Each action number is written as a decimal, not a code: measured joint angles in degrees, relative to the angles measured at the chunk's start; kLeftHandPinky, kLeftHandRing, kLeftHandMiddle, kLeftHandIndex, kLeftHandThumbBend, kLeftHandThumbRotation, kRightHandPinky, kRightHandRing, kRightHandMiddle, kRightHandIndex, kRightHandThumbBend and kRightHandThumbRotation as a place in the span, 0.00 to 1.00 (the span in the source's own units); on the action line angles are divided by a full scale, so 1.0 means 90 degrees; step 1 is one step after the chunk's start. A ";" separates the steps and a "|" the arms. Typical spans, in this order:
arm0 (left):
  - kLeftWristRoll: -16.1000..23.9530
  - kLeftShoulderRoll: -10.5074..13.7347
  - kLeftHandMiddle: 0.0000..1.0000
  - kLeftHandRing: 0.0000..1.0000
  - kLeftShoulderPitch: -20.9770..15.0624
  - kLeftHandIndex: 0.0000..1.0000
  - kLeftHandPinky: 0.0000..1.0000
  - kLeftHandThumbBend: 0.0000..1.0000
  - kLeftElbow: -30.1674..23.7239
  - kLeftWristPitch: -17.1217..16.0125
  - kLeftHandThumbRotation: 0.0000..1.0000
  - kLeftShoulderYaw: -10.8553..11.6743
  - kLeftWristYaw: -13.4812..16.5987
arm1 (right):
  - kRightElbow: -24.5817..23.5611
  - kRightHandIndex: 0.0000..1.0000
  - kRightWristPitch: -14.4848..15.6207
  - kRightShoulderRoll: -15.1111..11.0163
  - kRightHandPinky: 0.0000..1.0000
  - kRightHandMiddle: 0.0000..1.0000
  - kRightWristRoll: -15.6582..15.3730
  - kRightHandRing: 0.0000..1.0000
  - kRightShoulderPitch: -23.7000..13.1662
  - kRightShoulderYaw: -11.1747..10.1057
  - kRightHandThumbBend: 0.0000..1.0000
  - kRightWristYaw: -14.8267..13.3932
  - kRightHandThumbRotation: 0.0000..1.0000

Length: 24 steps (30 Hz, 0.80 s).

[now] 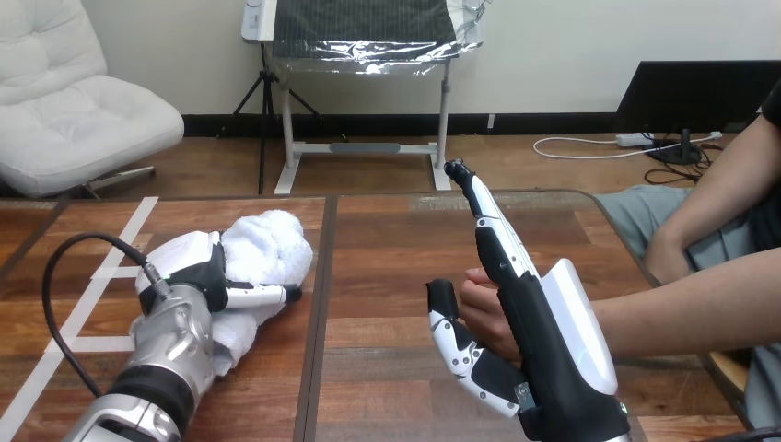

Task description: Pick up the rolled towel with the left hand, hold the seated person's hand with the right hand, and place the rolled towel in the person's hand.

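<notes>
The white rolled towel (268,245) lies at the table's left. My left hand (198,269) sits on its middle, thumb laid across the front, and the towel bulges out on both sides of the hand. My right hand (516,304) stands upright at centre right, fingers straight and pointing away, thumb spread to the left. The person's hand (481,308) reaches in from the right and rests on the table, below and behind my right hand. My right hand does not curl round it.
The person's forearm (681,308) crosses the table's right edge. A second arm of theirs rests beyond the right side. White tape lines (110,249) mark the wood at left. A seam runs down the table's middle.
</notes>
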 measured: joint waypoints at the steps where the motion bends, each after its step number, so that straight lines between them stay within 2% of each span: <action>1: 0.0027 -0.0007 0.62 0.53 0.0001 0.86 0.45 0.90 0.0018 -0.0002 0.43 -0.0040 0.0067 | 0.0000 1.00 0.0000 0.0000 1.00 1.00 -0.0001 1.00 0.0000 0.0000 0.00 0.0000 0.00; 2: 0.0047 -0.0016 0.55 0.44 0.0001 0.79 0.36 0.86 0.0036 -0.0001 0.34 -0.0077 0.0140 | 0.0000 1.00 0.0000 0.0000 1.00 1.00 -0.0001 1.00 0.0000 0.0000 0.00 0.0000 0.00; 4: 0.0056 -0.0031 0.50 0.39 0.0001 0.75 0.31 0.84 0.0064 0.0001 0.28 -0.0137 0.0256 | 0.0000 1.00 0.0000 0.0000 1.00 1.00 -0.0002 1.00 0.0000 0.0000 0.00 0.0000 0.00; 7: 0.0057 -0.0061 0.47 0.35 0.0002 0.66 0.27 0.79 0.0091 0.0036 0.17 -0.0204 0.0384 | 0.0000 1.00 0.0000 0.0000 1.00 1.00 -0.0001 1.00 0.0000 0.0000 0.00 0.0000 0.00; 11: 0.0067 -0.0111 0.46 0.37 0.0001 0.56 0.29 0.71 0.0126 0.0142 0.06 -0.0268 0.0586 | 0.0000 1.00 0.0000 0.0000 1.00 1.00 -0.0002 1.00 0.0000 0.0000 0.00 0.0000 0.00; 16: 0.0160 -0.0197 0.48 0.39 0.0001 0.53 0.32 0.68 0.0204 0.0259 0.02 -0.0414 0.0981 | 0.0000 0.99 0.0000 0.0000 1.00 1.00 -0.0002 1.00 0.0000 -0.0006 0.00 0.0000 0.00; 24: 0.0278 -0.0287 0.47 0.39 0.0001 0.52 0.31 0.66 0.0247 0.0232 0.00 -0.0542 0.1471 | 0.0000 0.99 -0.0002 0.0000 1.00 1.00 0.0000 1.00 0.0001 -0.0010 0.00 0.0000 0.00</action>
